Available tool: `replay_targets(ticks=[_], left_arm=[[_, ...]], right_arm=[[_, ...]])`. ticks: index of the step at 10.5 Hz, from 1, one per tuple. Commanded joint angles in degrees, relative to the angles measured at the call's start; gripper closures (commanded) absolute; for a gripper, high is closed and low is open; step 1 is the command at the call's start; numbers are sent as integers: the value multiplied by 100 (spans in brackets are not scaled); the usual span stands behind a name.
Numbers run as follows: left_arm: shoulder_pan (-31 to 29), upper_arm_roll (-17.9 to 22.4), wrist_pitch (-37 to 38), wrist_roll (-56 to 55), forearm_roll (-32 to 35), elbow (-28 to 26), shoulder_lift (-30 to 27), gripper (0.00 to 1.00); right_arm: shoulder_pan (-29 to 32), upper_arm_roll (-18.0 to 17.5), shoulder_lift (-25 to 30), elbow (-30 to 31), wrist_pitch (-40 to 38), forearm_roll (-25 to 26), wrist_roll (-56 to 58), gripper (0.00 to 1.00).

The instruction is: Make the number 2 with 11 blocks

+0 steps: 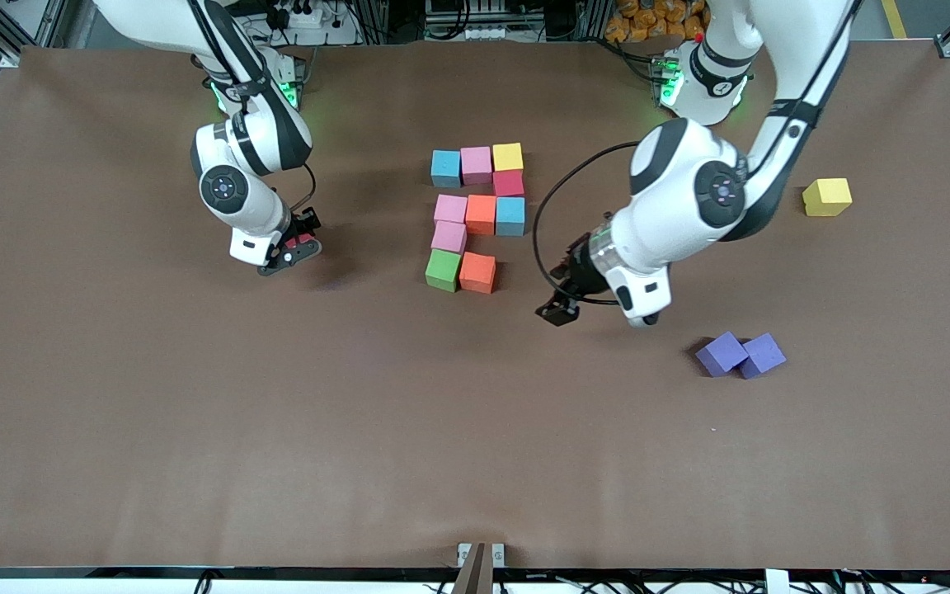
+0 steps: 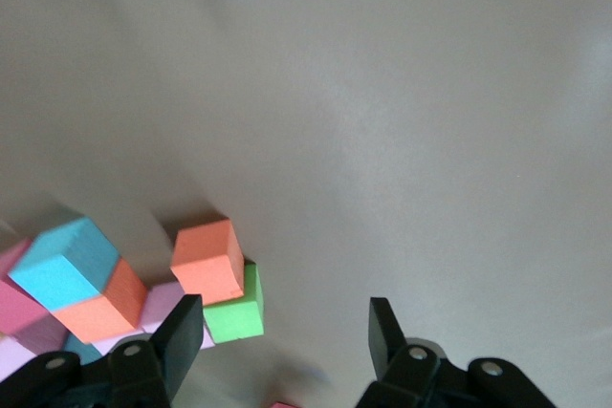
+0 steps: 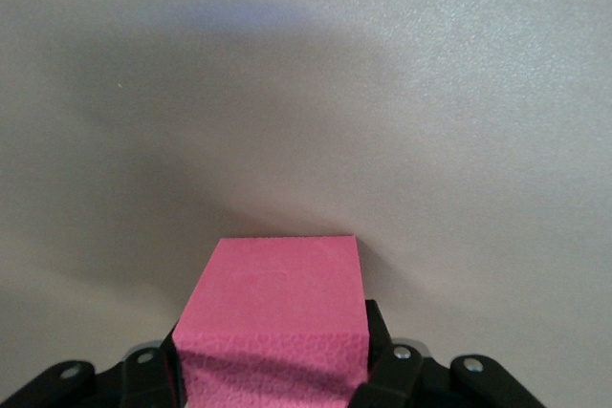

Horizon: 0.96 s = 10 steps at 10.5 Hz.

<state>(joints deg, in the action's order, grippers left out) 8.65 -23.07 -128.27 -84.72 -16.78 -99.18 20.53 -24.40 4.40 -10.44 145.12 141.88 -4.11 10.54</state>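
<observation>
Right wrist view shows the right gripper [image 3: 273, 370] part open around a red cube [image 3: 275, 317]; the gap beside the orange cube [image 1: 477, 272] lies toward the left arm, whose jaws hang released.

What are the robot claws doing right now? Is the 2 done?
Right claw part open around a red block, over bare table. Left claw open, empty, beside the number 2. Ten blocks down, last corner open. Nothing in the way.

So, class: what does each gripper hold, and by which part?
Right gripper is part open around a red block, not yet holding it. Left gripper is open, holding nothing.
</observation>
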Motion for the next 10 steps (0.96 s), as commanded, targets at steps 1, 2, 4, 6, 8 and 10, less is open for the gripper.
replay_targets(ticks=[1,2,4,6,8,10], left_arm=[[-275,-57,546,586,593,116,-216,22],[-276,-57,810,771,989,213,-216,22],[-284,-57,1197,1096,1448,354,-242,22],[-494,-57,1557,1605,1467,504,-312,22],[-688,-66,1717,2028,1467,548,-400,22],[-785,-57,1910,2336,1467,618,-418,22]], right_arm=[[-30,26,24,8,15,-98,106,29],[-30,26,24,8,15,-98,97,29],[-30,26,24,8,24,-98,106,34],[-30,26,24,-97,6,-98,184,47],[-3,35,41,-360,-186,-98,561,58],[15,18,77,-999,-860,-98,660,65]])
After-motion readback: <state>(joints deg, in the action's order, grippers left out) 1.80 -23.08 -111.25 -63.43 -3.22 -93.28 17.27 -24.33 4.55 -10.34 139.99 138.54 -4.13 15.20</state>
